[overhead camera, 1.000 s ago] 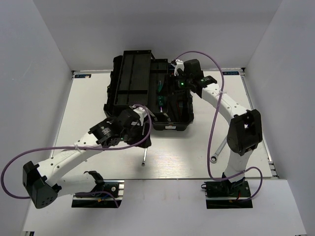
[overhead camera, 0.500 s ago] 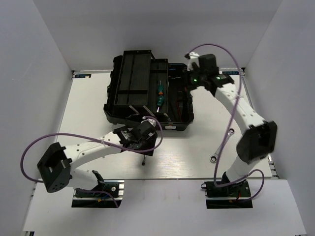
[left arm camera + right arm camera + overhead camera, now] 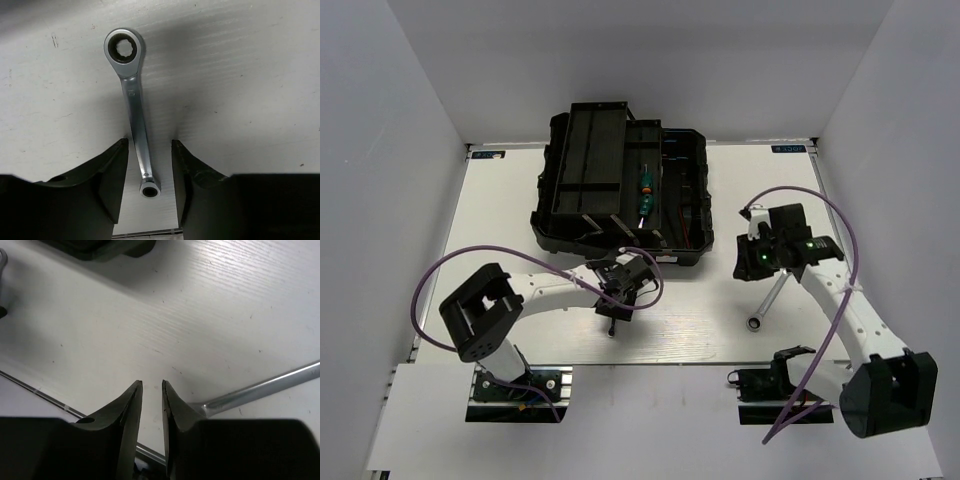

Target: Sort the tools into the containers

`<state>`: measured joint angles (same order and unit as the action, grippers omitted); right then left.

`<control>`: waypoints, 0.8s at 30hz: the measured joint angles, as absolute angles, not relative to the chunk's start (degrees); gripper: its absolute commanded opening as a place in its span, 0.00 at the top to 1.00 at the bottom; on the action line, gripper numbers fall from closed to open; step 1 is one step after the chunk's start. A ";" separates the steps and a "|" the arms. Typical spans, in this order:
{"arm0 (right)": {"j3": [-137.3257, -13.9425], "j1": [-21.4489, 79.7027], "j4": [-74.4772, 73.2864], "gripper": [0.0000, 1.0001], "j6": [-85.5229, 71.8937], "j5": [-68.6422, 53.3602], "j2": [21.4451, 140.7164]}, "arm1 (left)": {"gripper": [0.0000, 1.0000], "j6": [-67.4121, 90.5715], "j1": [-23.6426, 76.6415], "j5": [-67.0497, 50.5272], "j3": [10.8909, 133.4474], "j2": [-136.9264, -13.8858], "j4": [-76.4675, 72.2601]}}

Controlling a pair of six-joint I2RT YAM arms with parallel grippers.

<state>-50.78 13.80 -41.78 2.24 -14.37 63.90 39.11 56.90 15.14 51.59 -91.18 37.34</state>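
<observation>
A small silver ratchet wrench [image 3: 132, 100] lies flat on the white table, its shaft running between my left gripper's [image 3: 149, 150] fingers. There is a gap on each side, so the jaws are open around it and not touching. From above, that gripper [image 3: 617, 300] sits just over this wrench [image 3: 612, 326]. The larger silver wrench [image 3: 767, 300] lies front right. My right gripper [image 3: 753, 262] hovers at its far end. In the right wrist view those jaws [image 3: 152, 385] are slightly open on nothing, with the wrench shaft [image 3: 270, 385] to their right. Green-handled screwdrivers [image 3: 645, 192] lie in the black case [image 3: 590, 170].
The open black case has a ribbed lid on the left and a compartment tray [image 3: 685, 200] on the right; its near corner [image 3: 100, 247] shows in the right wrist view. Purple cables loop off both arms. The table's front edge [image 3: 640, 362] runs just in front of the wrenches.
My left arm swung from the case's front edge down onto the small wrench and its jaws narrowed. My right arm left the case and came down beside the larger wrench.
</observation>
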 measured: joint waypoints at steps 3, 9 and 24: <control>-48.99 12.40 -42.15 0.73 2.35 -14.72 60.73 | 0.56 39.42 56.71 15.25 51.59 -91.48 36.69; -47.70 9.89 -42.33 0.73 1.89 -15.25 58.43 | 0.74 39.99 56.42 14.94 50.83 -91.50 34.06; -46.94 6.11 -48.27 0.36 3.27 -16.08 58.28 | 1.00 38.24 57.93 14.22 52.80 -88.49 36.97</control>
<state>-46.94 6.11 -48.27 3.27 -16.08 58.28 38.24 57.93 14.22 52.80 -88.49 36.97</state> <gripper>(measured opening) 0.637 0.222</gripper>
